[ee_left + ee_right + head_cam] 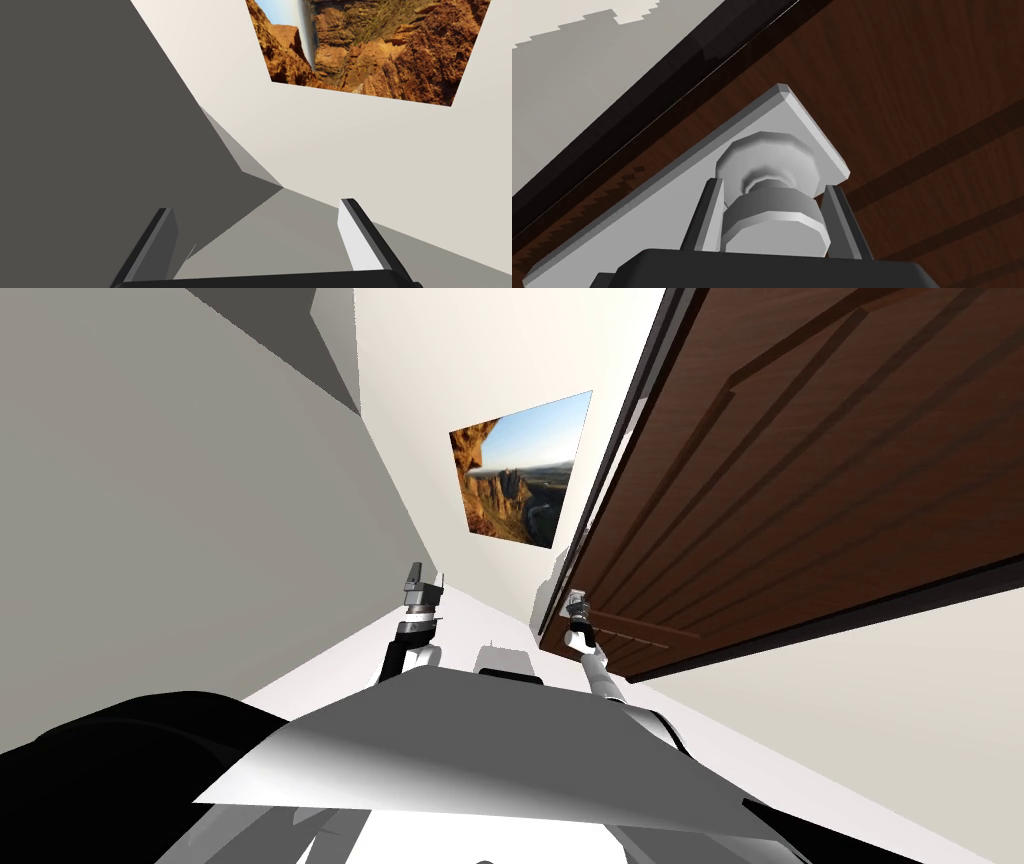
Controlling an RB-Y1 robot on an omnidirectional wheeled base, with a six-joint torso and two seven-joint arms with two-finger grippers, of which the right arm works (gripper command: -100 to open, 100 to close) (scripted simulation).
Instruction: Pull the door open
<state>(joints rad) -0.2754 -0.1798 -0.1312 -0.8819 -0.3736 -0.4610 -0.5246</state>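
Knob [774, 225], faceted grey, gripped by right pincer [773, 186]; door [912, 100] dark wood-grain.

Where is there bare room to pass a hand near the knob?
Free: the bare door panel beyond the plate, on the side away from the dark frame; also the gap between the open left jaws and the wall with the picture. Crowded: the knob, with the right jaws pressing both its sides, and the thin strip between plate and frame.
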